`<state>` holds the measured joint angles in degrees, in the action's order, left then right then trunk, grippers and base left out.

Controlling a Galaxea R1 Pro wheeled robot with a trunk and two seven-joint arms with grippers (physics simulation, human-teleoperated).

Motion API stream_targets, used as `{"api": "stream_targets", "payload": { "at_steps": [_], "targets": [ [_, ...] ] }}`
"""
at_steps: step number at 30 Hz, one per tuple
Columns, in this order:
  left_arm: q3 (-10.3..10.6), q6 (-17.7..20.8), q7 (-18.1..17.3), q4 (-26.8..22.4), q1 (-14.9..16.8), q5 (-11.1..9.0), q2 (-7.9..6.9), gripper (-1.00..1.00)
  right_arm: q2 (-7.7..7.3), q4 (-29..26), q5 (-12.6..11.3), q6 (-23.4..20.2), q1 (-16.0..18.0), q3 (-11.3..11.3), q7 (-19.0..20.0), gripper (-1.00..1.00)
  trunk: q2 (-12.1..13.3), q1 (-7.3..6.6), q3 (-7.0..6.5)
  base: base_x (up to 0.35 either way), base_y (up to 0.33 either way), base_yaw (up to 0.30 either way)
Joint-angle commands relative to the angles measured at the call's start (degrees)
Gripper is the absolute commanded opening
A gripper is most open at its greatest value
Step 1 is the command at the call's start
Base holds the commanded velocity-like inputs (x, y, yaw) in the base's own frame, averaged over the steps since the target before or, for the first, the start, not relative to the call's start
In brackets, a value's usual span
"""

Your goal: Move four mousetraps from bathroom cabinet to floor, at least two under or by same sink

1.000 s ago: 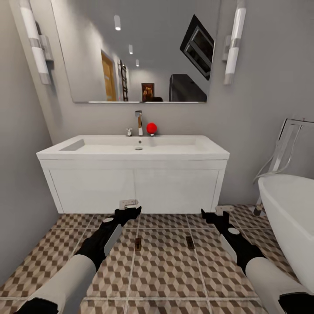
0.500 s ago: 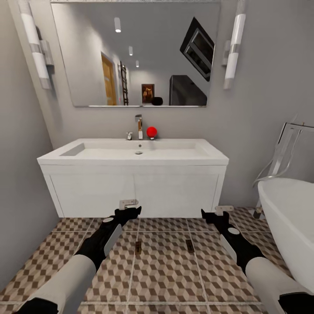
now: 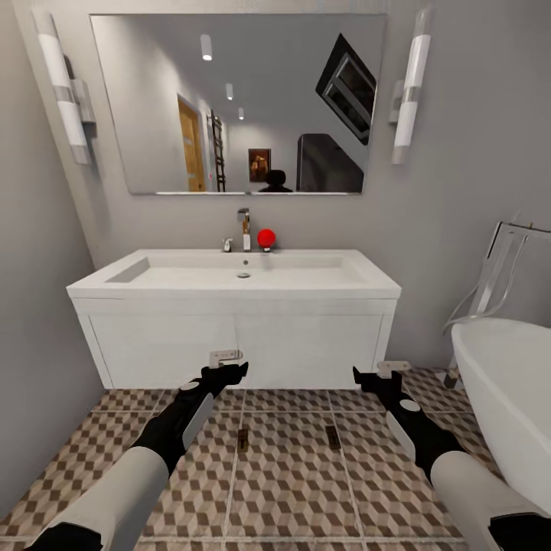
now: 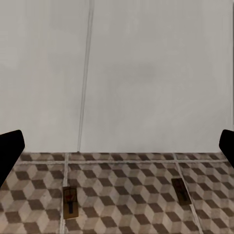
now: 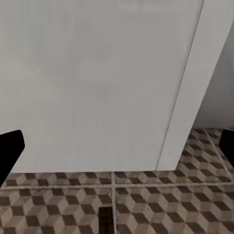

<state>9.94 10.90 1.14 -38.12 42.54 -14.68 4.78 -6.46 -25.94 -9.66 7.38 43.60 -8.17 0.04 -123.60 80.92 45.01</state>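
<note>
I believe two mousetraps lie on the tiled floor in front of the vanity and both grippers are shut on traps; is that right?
Not quite. Two mousetraps do lie on the tiled floor in front of the vanity, but the left gripper and right gripper are open and hold nothing. Both wrist views show the fingertips wide apart with nothing between them.

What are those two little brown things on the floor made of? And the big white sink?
The two mousetraps look like matte brown wood with dark metal parts, though they are small here. The sink looks like smooth glossy white ceramic or resin; its tap is shiny chrome. The floor looks tiled.
</note>
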Motion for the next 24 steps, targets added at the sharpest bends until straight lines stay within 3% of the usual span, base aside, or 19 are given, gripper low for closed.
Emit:
{"api": "stream_targets", "payload": {
  "at_steps": [1, 24],
  "targets": [
    [0.00, 0.00, 0.00, 0.00, 0.00, 0.00, -0.01, 1.00, 0.01, -0.01, 0.00, 0.00, 0.00, 0.00, -0.01, 1.00, 0.42, -0.23, -0.18, 0.000, 0.000, 0.000],
    [0.01, 0.00, 0.00, -0.02, 0.00, -0.08, -0.08, 1.00, -0.01, 0.35, -0.19, 0.00, -0.13, -0.05, 0.04, 1.00, 9.64, -5.28, -4.31, 0.000, 0.000, 0.000]
  ]
}}
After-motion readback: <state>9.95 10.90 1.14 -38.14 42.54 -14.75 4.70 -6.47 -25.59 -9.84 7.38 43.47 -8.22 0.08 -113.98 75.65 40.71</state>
